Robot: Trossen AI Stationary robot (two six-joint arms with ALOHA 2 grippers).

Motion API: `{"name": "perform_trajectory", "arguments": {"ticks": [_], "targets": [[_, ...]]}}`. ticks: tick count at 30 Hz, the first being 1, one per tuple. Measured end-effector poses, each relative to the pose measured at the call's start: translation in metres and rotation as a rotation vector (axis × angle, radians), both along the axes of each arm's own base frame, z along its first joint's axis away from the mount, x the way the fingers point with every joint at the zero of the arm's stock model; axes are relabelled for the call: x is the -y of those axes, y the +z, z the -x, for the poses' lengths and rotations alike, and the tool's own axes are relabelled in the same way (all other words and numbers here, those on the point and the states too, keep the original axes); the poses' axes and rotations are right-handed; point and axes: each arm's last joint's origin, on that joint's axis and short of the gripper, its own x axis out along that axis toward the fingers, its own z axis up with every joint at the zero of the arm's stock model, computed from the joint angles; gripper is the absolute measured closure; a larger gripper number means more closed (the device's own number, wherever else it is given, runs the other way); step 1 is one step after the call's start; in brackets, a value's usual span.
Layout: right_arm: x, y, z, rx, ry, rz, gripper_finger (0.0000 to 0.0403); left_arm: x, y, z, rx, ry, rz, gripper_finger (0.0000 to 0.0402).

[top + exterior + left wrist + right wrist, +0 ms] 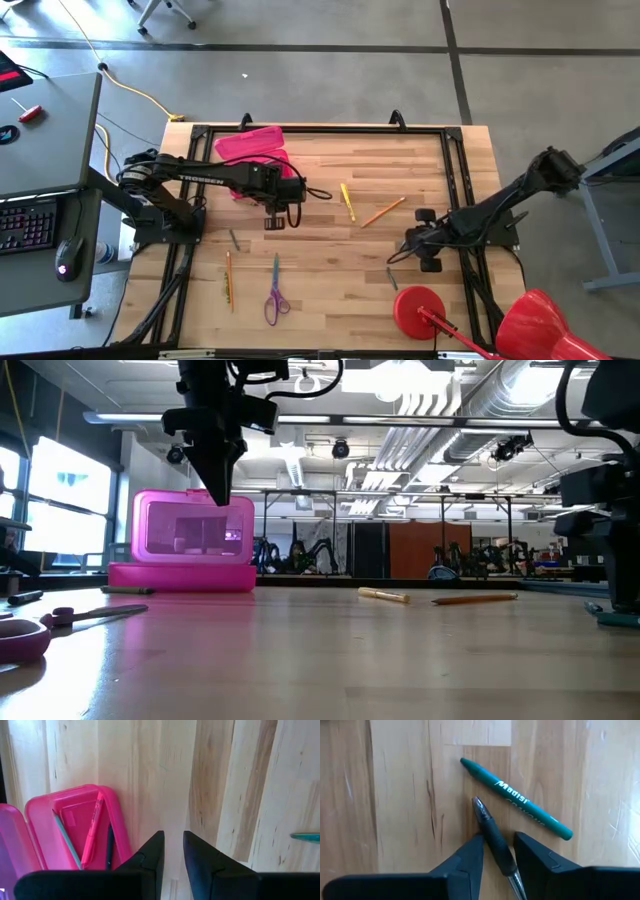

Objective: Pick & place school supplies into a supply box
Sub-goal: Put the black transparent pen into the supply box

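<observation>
Two arms on our light wooden butcher-block table (pixel 330 290) right now. Our left gripper (pixel 172 851) hangs above bare wood just beside the bright pink rectangular plastic supply box (pixel 75 827), fingers a little apart with nothing between them. We can see three things lying in that box: a pale blue pencil (pixel 66 840), a pink pen (pixel 92 831) and a dark pen (pixel 108 845). Our right gripper (pixel 499 849) sits low on the table with its fingers either side of a black pen with a clear tip (pixel 492 831), not clamped yet as far as we can tell, and a green crayon (pixel 515 798) lies just beside it. Small purple-handled scissors (pixel 275 297), a yellow pencil (pixel 347 200) and an orange pencil (pixel 382 212) lie loose on the wood.
</observation>
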Motion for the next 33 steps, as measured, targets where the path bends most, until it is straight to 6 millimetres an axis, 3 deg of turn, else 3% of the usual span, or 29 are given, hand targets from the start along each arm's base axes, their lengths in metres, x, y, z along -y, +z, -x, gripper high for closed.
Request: {"name": "perform_trajectory", "arguments": {"ticks": [4,8,14,20,25,30,33], "targets": [[-0.002,0.002,-0.003,0.036,-0.016,-0.03,0.0337,0.001,0.0,-0.002,0.019,-0.004,0.025,0.03],[-0.006,0.012,-0.012,0.077,-0.05,-0.086,0.0387,0.003,0.001,-0.008,0.095,-0.004,0.12,0.03],[-0.023,0.067,-0.049,0.344,-0.004,-0.232,0.038,0.002,0.018,-0.009,0.116,0.036,0.089,0.03],[-0.029,0.139,-0.097,0.83,0.127,-0.069,0.0397,-0.003,0.08,0.001,0.164,0.106,-0.085,0.03],[-0.016,0.167,-0.144,1.11,0.197,0.152,0.0395,-0.005,0.149,0.019,0.338,0.141,-0.148,0.03],[0.008,0.151,-0.212,1.099,0.266,0.286,0.0399,-0.006,0.216,0.06,0.519,0.191,-0.225,0.03],[0.031,0.127,-0.259,1.012,0.319,0.376,0.0399,-0.006,0.238,0.084,0.584,0.208,-0.238,0.03]]}}
